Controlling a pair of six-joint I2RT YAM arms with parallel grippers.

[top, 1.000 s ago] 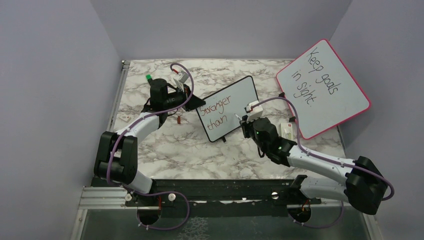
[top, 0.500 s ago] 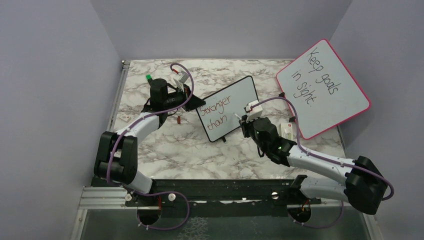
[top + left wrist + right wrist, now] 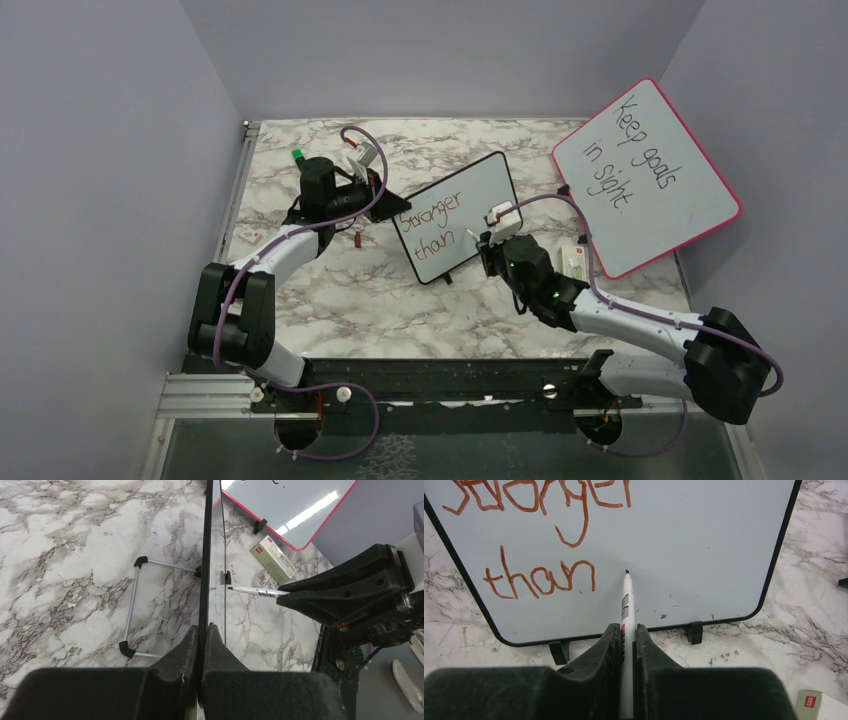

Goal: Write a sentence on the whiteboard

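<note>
Two lines, "Stronger" over "than", formed the sentence (image 3: 432, 225) on the whiteboard (image 3: 482, 190), which stood unmoved mid marble table (image 3: 350, 295); against a second earlier, only the right arm (image 3: 620, 320) had crept slightly left toward it. The right gripper (image 3: 626, 630) was clamped on a marker (image 3: 627, 597), tip at the board face just right of "than", contact unclear, while the left gripper (image 3: 202, 630) pinched the board's edge.

Even, soft light, faint shadows — strip-lamp glare streaks the pink-framed board (image 3: 280, 500); focus sharp
</note>
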